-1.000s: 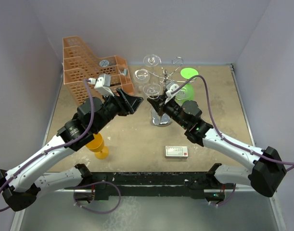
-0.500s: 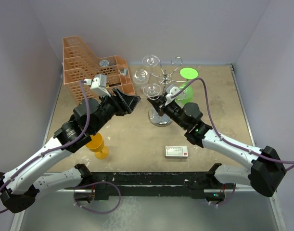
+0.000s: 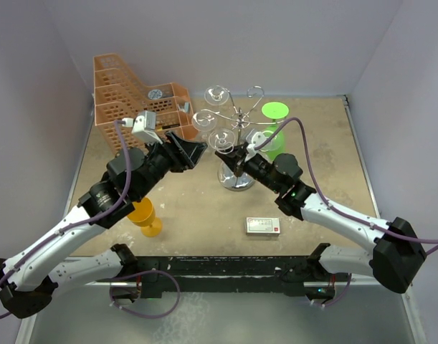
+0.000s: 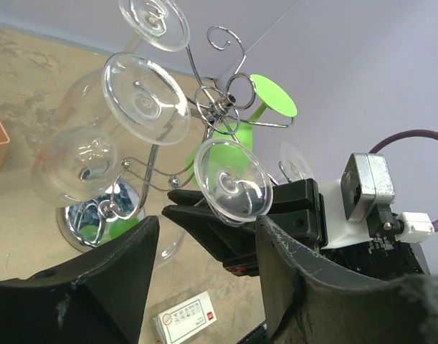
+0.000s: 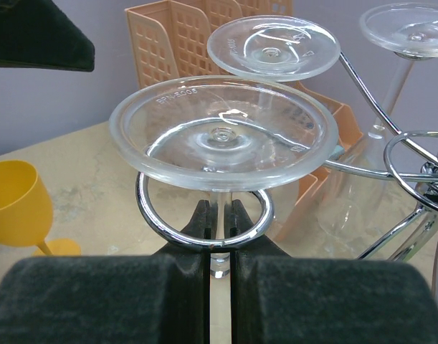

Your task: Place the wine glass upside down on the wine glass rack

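One upturned wine glass (image 5: 222, 132) hangs, stem clamped inside the right pincer (image 5: 219, 217)

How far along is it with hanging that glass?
Four other glasses already hang upside down on the wine glass rack. The right gripper holds the wine glass by its stem, foot just above a rack ring. Left to do: settle it and let go. The left gripper is open, empty.
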Available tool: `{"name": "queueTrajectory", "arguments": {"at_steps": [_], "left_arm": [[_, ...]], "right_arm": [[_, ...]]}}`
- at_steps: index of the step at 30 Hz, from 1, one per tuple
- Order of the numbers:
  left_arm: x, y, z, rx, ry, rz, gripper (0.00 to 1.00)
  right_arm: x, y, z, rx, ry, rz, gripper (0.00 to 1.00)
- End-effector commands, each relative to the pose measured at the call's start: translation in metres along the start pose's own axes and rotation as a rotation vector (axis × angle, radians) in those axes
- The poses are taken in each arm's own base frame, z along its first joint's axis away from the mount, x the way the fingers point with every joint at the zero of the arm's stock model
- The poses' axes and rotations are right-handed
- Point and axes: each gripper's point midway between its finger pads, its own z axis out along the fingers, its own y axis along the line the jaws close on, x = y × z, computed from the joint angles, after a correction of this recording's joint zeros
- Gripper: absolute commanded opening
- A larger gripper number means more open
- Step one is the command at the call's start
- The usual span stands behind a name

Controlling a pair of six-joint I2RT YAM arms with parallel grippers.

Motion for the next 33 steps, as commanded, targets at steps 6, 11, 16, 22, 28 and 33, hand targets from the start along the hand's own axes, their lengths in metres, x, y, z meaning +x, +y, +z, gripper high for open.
{"name": "queueTrajectory", "arguments": {"at_steps": [6, 11, 16, 22, 28, 33], "left_arm": [[-0.022, -0.009, -0.009, 0.022, -0.060, 0.003, 0.54], [-0.019, -0.008, -0.007, 0.017, -0.056, 0.003, 0.54], [-0.017, -0.007, -0.004, 0.013, -0.051, 0.005, 0.54], [-0.016, -0.007, -0.002, 0.012, -0.049, 0.006, 0.54], [-0.015, -0.006, 0.000, 0.009, -0.045, 0.009, 0.54], [-0.014, -0.005, -0.001, 0.003, -0.045, 0.010, 0.54]], "right_arm": [[-0.067, 0.021, -0.005, -0.106, -0.215, -0.043, 0.03], [-0.068, 0.004, -0.005, -0.003, -0.220, 0.014, 0.04], [-0.082, 0.008, -0.007, -0.010, -0.263, 0.127, 0.04], [-0.083, 0.017, -0.013, -0.056, -0.267, 0.166, 0.05], [-0.069, 0.030, -0.012, -0.130, -0.216, 0.146, 0.07], [-0.063, 0.032, -0.012, -0.140, -0.202, 0.140, 0.09]]}}
